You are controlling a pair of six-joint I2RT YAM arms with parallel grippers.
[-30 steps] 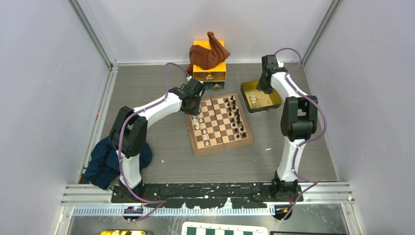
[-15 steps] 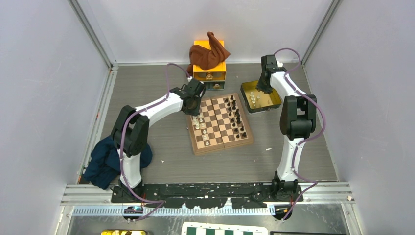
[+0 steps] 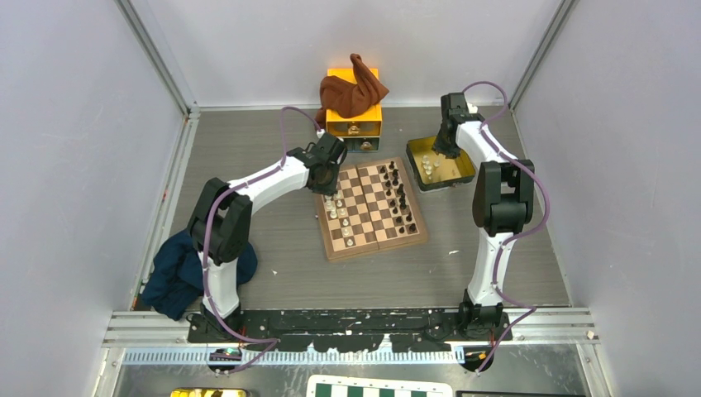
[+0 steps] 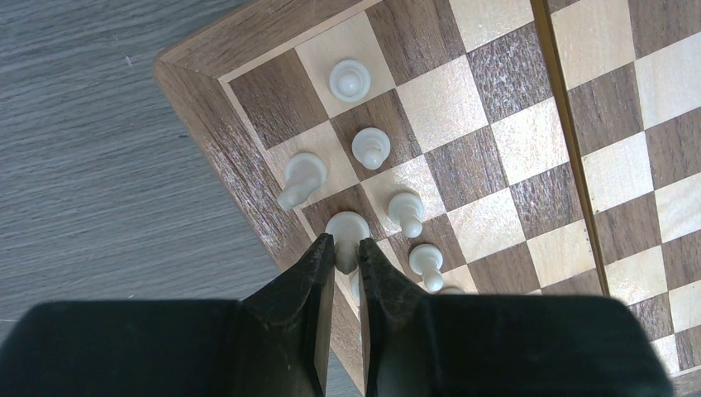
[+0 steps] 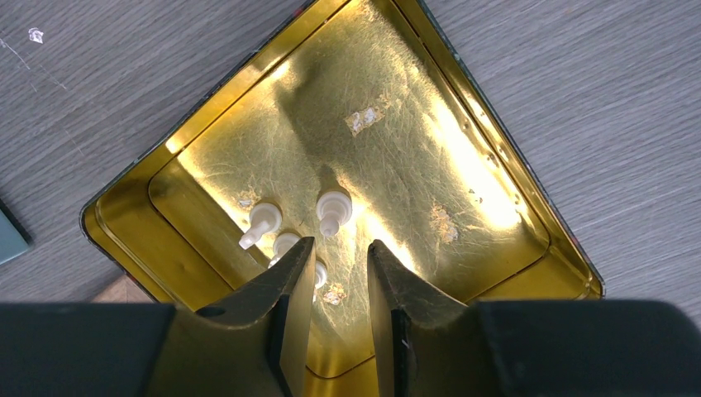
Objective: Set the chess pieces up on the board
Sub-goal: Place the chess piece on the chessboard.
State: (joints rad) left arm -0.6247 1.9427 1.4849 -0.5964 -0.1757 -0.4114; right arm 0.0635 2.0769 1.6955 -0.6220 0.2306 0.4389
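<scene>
Hardly anything is shifting versus a second ago: the left arm's elbow is sitting a touch closer to the chessboard (image 4: 207, 116), and otherwise both wrists are staying put. The left gripper (image 4: 345, 248) is hanging over the board's left edge row, claw narrowed right down and pinching a cream-white piece (image 4: 347, 227) between its tips. I'm guessing it's placing that one on its dark back-row square, since four more white pieces (image 4: 371, 147) are already lining up on the neighbouring squares. Whether the base is touching the wood yet, I can't tell. The dark pieces (image 3: 398, 198) are filling the board's right side, so that half is looking mostly done. Just off the board's far-right corner, the right gripper (image 5: 340, 248) is hovering over the gold tin (image 5: 413, 141), claw standing partly open and gripping nothing. It's probably lining up over the leftover white pieces (image 5: 333, 207) still waiting in there. Those are bunching together in the tin, so picking one out without knocking the others is looking fiddly.
</scene>
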